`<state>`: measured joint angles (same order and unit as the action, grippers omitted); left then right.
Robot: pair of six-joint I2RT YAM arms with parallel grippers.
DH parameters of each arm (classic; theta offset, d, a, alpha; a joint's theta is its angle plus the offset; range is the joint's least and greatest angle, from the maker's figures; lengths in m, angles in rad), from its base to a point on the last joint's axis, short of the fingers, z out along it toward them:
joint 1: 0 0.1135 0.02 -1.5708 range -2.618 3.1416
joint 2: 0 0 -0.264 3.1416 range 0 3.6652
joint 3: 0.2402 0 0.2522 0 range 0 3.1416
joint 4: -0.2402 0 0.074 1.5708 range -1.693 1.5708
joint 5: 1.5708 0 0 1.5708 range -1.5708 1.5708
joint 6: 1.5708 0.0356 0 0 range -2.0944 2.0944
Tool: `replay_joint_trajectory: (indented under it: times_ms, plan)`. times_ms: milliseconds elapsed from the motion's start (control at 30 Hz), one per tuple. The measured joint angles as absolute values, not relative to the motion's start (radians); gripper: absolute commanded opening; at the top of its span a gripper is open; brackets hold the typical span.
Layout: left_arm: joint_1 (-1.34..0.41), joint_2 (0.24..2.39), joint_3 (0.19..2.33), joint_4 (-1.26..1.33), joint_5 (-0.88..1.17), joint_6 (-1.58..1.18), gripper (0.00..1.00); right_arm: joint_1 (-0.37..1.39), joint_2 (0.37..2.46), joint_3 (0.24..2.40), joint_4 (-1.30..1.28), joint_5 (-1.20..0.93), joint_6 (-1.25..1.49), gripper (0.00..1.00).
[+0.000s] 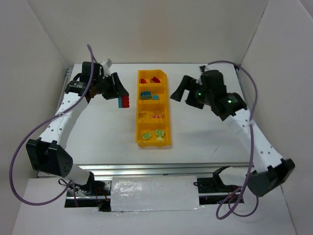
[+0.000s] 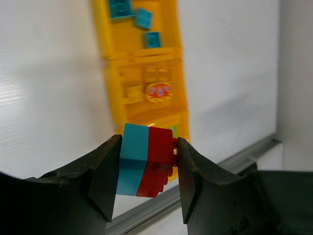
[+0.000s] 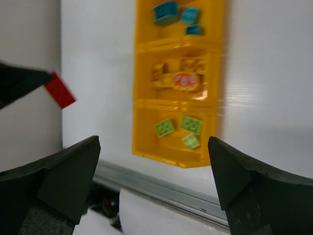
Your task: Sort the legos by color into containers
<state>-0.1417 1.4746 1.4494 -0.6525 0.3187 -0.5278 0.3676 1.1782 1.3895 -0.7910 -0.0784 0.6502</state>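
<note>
My left gripper (image 1: 122,99) (image 2: 148,166) is shut on two legos stuck together, a teal-blue brick (image 2: 133,156) and a red brick (image 2: 159,156). It holds them above the table, left of the containers. The pair also shows as the held bricks (image 1: 123,101). The containers are one long yellow-orange bin (image 1: 138,112) with red legos (image 1: 150,80) in the far compartment, then teal-blue legos (image 1: 146,95), yellow legos (image 1: 155,115) and light green legos (image 1: 152,133) nearest. My right gripper (image 1: 178,91) (image 3: 154,166) hangs open and empty, right of the bin.
White walls close the table on the left, back and right. A metal rail (image 1: 161,169) runs along the near edge in front of the bin. In the right wrist view the held red brick (image 3: 59,89) shows at the left, and the bin (image 3: 142,73) lies ahead.
</note>
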Motion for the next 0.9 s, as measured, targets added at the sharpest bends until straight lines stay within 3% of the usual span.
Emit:
replay_joint_trajectory:
  times_ms: [233, 500, 600, 633, 800, 833, 900]
  plan:
    - [-0.288, 1.515, 1.533, -0.553, 0.507, -0.616, 0.0, 0.517, 1.317, 1.316, -0.495, -0.286, 0.626, 0.94]
    - [-0.334, 1.597, 1.618, -0.486, 0.585, -0.717, 0.0, 0.638, 1.434, 1.371, -0.348, -0.212, 0.546, 0.88]
    - [-0.339, 1.628, 1.629, -0.474, 0.606, -0.742, 0.0, 0.658, 1.467, 1.375, -0.318, -0.192, 0.533, 0.81]
    - [-0.34, 1.636, 1.631, -0.473, 0.609, -0.745, 0.0, 0.658, 1.473, 1.375, -0.312, -0.188, 0.532, 0.73]
    - [-0.345, 1.663, 1.651, -0.48, 0.616, -0.764, 0.0, 0.659, 1.477, 1.375, -0.271, -0.147, 0.529, 0.58]
    - [-0.346, 1.665, 1.658, -0.482, 0.615, -0.764, 0.0, 0.659, 1.478, 1.375, -0.267, -0.139, 0.528, 0.49]
    - [-0.348, 1.667, 1.665, -0.484, 0.615, -0.764, 0.0, 0.661, 1.478, 1.375, -0.262, -0.123, 0.524, 0.39]
